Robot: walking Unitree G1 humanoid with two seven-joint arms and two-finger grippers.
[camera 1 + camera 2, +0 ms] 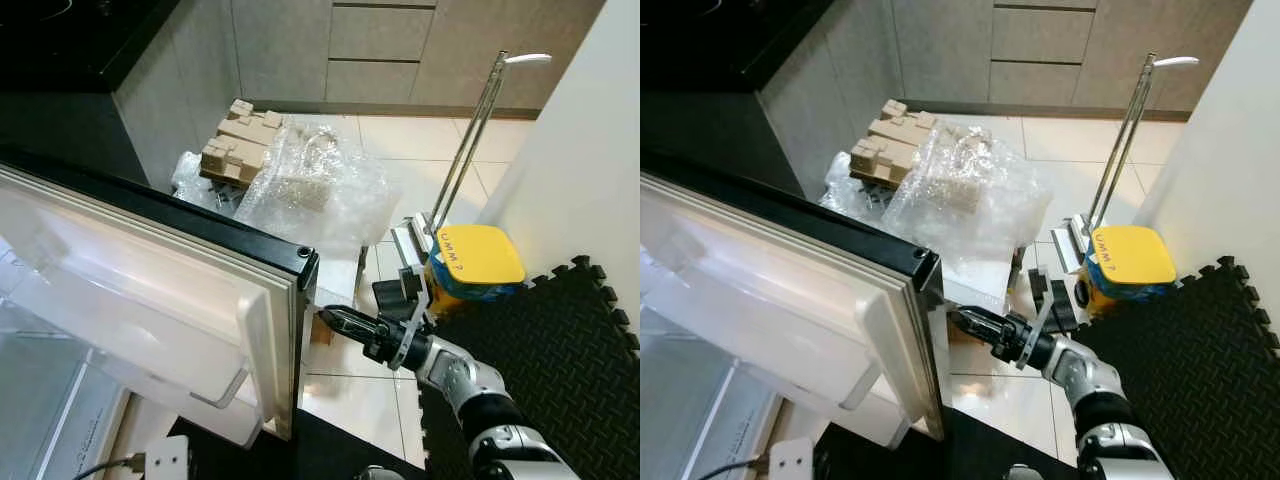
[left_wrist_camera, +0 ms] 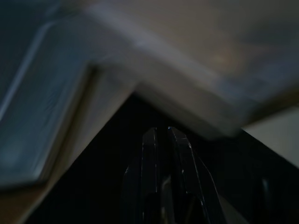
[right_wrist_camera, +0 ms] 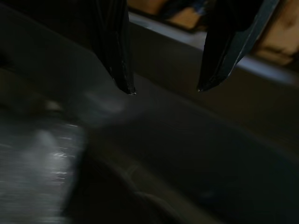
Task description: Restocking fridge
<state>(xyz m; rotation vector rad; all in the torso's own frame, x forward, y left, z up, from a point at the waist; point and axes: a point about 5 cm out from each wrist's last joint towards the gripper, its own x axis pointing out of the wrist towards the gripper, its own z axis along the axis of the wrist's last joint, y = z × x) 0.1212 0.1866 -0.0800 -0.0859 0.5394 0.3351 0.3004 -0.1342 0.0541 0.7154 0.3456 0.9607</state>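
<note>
The white fridge door with a black outer face [image 1: 150, 300] stood swung open across the left of the head views, its inner liner and clear door shelves facing the camera. The right gripper [image 1: 325, 317] reached in from the lower right on its silver arm, its black fingertips at the door's free edge, just below the black top corner. Whether the tips touched the edge could not be told from the head views. In the right wrist view the two black fingers [image 3: 117, 51] stood well apart, nothing between them, pointing at a dark, blurred surface; the right gripper [image 3: 166, 88] was spread wide and held nothing.

The left wrist view was dark and blurred. The left gripper [image 2: 161, 135] showed its two fingers pressed close together, tips nearly meeting, nothing visible between them, with pale angled panels beyond that could not be identified.

Behind the door, on the pale tiled floor [image 1: 430, 150], lay crumpled clear bubble-wrap sheeting [image 1: 310, 185] and beside it moulded brown cardboard packing pieces [image 1: 238, 140]. A yellow-lidded bin and a separate long-handled floor tool stood near the white wall, at the edge of a black interlocking foam mat [image 1: 570, 370]. Grey cabinet drawers [image 1: 380, 45] ran along the far side.
</note>
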